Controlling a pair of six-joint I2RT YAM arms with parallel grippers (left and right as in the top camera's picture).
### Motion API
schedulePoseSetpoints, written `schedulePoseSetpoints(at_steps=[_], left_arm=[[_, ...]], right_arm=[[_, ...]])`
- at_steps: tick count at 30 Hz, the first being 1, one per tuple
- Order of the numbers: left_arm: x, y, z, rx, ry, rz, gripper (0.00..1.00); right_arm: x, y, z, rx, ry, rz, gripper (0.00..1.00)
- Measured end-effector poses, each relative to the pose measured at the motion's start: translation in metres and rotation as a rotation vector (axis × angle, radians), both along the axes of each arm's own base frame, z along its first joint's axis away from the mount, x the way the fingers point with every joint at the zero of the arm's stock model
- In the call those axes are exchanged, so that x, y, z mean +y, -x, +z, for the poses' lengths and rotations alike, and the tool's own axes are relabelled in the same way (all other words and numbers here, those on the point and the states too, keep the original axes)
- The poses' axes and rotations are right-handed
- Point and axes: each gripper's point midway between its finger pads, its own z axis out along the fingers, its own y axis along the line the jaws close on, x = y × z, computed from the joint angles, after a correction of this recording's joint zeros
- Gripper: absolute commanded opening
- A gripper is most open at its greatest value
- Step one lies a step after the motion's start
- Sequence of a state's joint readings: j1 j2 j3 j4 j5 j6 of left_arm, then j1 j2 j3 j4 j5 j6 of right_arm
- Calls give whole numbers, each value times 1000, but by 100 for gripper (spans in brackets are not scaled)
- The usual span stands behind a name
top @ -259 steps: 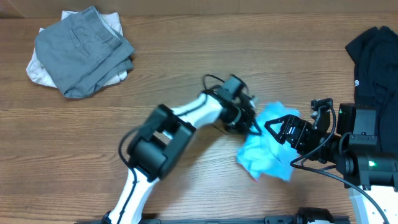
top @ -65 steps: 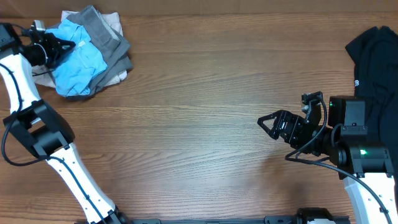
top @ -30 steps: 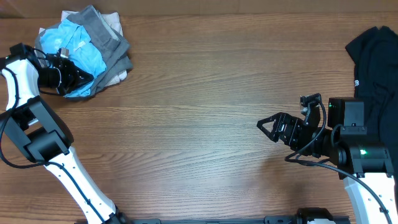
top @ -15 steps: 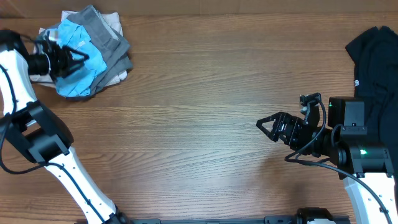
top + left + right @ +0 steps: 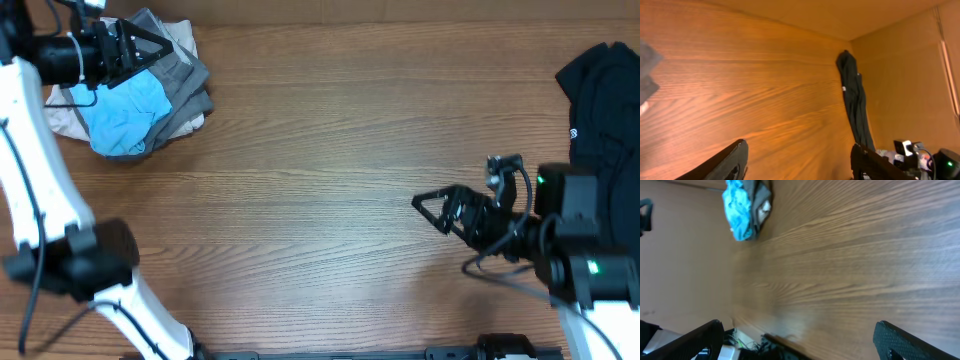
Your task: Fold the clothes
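Observation:
The light blue T-shirt lies crumpled on top of a grey garment and an off-white one at the table's far left; in the right wrist view the T-shirt shows far off with the grey garment beside it. My left gripper hovers over the back of this pile, open and holding nothing; its own view shows only bare table between its fingers. My right gripper stands open over bare wood at the right. A black garment lies at the far right edge, also seen as a dark strip.
The wooden table stretches between the left pile and the black garment. The right arm's body sits at the front right, and the left arm's base at the front left.
The left gripper has opened, let go of the light blue T-shirt and risen toward the back edge; the shirt now rests on the pile. The right arm has barely shifted.

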State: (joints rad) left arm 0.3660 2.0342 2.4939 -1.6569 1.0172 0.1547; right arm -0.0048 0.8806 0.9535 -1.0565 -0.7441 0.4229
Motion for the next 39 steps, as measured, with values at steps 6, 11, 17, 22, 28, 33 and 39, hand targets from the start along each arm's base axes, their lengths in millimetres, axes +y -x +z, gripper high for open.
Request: schedulePoseSetpoints(at_steps=[6,11,17,22,28,33,39], left_arm=[[-33,76,87,-229,-84,-15,100],[-85,155,139,-423,-136,-102,100],[-123,248,158,-552,-166,-181,100],[-133,304,140,-555,-163,-194,100],[-137,360,98,-548,-173,-183,100],[-138,398,70,-588,-203,-156,100],[-130,411,55,-612,-263,-88,100]], right_arm=[[1,43,36,-148,-40,-37,100],[1,78,54,-238,-81,-76,100],[-2,107,65,-320,-122,-128,100],[-3,115,58,-272,-139,-157,100],[-9,138,15,-54,-77,-189,96],[-17,143,6,-69,-22,-216,100],[-19,128,25,-196,-27,-232,100]])
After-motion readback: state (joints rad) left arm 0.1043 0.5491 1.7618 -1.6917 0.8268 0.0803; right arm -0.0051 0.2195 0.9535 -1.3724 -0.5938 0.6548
